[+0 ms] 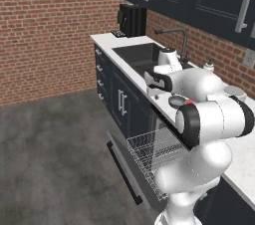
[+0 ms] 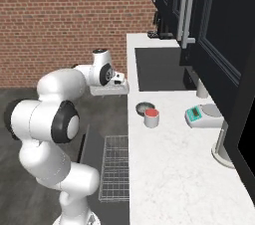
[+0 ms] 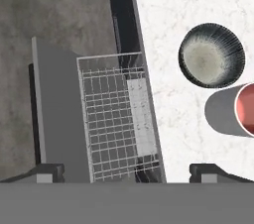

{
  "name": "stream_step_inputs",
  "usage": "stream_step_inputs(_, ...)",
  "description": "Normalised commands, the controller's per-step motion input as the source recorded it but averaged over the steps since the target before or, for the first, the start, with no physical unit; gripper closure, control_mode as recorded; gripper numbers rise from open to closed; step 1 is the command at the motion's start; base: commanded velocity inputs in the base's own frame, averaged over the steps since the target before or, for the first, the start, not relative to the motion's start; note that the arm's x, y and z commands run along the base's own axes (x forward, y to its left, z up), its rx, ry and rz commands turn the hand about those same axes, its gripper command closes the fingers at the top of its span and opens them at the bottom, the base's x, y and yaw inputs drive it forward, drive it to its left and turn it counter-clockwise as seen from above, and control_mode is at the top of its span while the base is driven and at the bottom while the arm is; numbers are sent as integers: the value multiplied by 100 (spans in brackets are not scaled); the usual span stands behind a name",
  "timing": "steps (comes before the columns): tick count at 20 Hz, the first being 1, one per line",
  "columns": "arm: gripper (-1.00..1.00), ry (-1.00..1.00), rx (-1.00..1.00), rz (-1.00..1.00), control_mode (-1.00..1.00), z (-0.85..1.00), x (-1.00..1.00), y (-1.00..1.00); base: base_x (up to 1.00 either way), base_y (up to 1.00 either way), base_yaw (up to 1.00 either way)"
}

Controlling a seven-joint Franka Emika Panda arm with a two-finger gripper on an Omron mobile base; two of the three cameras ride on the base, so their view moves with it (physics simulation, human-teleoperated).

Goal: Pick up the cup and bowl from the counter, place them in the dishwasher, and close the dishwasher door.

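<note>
Left base view: bowl (image 1: 176, 101) and cup (image 1: 190, 102) sit at the counter (image 1: 244, 164) front edge, above the pulled-out rack (image 1: 149, 155) and lowered dishwasher door (image 1: 124, 171).
Right base view: gripper (image 2: 115, 85) hangs off the counter edge, over the floor, near the sink (image 2: 162, 68) corner.
Hand view: fingertips (image 3: 49, 171) spread wide, holding nothing; bowl and cup just beside each other.
</note>
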Motion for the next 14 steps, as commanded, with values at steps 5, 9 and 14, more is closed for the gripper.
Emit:
stream_step_inputs(5,-100,9,-5,0,-100,-36,38,-20,0,0,0)
stream_step_inputs(9,-100,9,-5,0,-100,-41,45,-23,0,0,0)
stream_step_inputs(14,-100,10,0,0,-100,-20,43,-33,0,0,0)
